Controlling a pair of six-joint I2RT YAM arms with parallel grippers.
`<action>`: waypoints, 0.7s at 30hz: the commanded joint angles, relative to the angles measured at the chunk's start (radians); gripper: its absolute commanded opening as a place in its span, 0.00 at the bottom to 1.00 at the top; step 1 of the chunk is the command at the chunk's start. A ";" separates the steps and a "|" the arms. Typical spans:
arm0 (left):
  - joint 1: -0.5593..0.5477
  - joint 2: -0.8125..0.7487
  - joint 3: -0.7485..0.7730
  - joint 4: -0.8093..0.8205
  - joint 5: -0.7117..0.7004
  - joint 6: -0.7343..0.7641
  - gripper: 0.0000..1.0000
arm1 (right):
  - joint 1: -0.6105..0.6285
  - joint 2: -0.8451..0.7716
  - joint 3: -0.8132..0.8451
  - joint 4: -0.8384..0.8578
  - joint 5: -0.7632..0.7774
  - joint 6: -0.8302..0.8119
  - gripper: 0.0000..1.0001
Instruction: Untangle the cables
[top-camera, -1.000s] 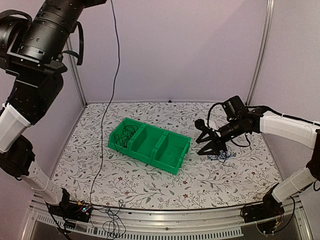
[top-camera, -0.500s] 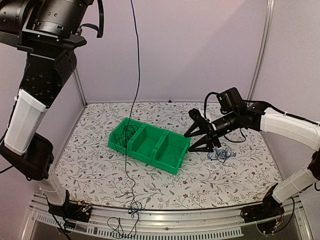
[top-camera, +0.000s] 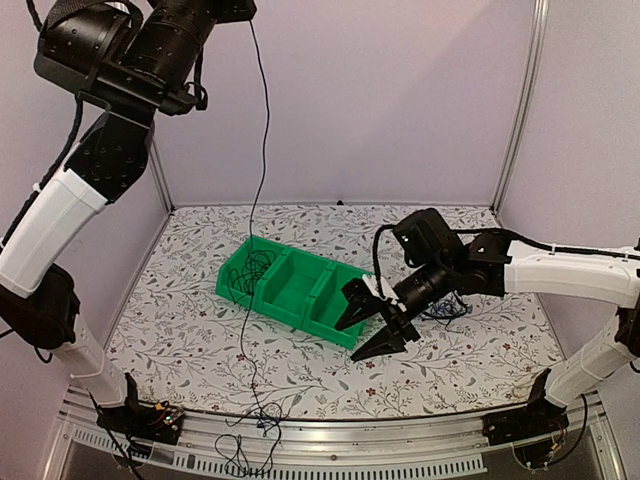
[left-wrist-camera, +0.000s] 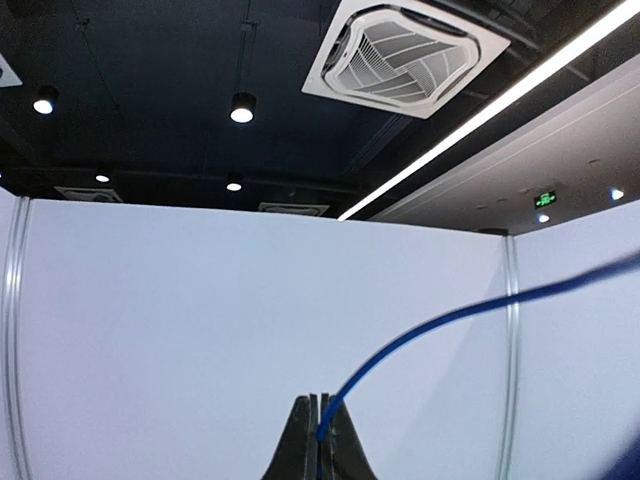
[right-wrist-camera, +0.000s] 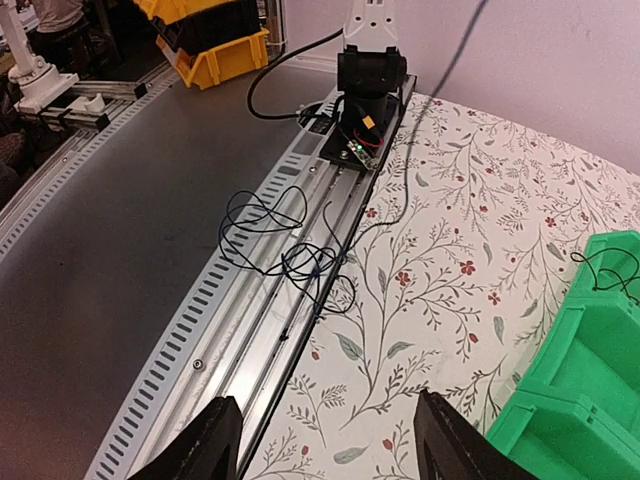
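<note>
Cables (top-camera: 250, 272) thin, dark, one blue strand (left-wrist-camera: 470, 308) in left tool (left-wrist-camera: 319, 440)

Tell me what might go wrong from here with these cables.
1. The left gripper is shut on a cable raised high, and its lower end appears to run into a tangle on the front rail. Lifting further may tighten that knot or snag it.
2. That cable hangs past the green bin, whose left compartment holds loose black cables; it may drag them out.
3. The open right gripper sits close to the bin and may knock it.
</note>
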 joint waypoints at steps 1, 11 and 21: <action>0.139 -0.059 -0.058 -0.112 -0.070 -0.092 0.00 | 0.074 0.063 0.030 0.029 0.002 -0.140 0.61; 0.469 -0.134 -0.303 -0.384 0.095 -0.454 0.00 | 0.216 0.362 0.170 -0.023 0.004 -0.524 0.61; 0.528 -0.219 -0.565 -0.522 0.127 -0.715 0.00 | 0.334 0.529 0.238 0.101 -0.013 -0.545 0.65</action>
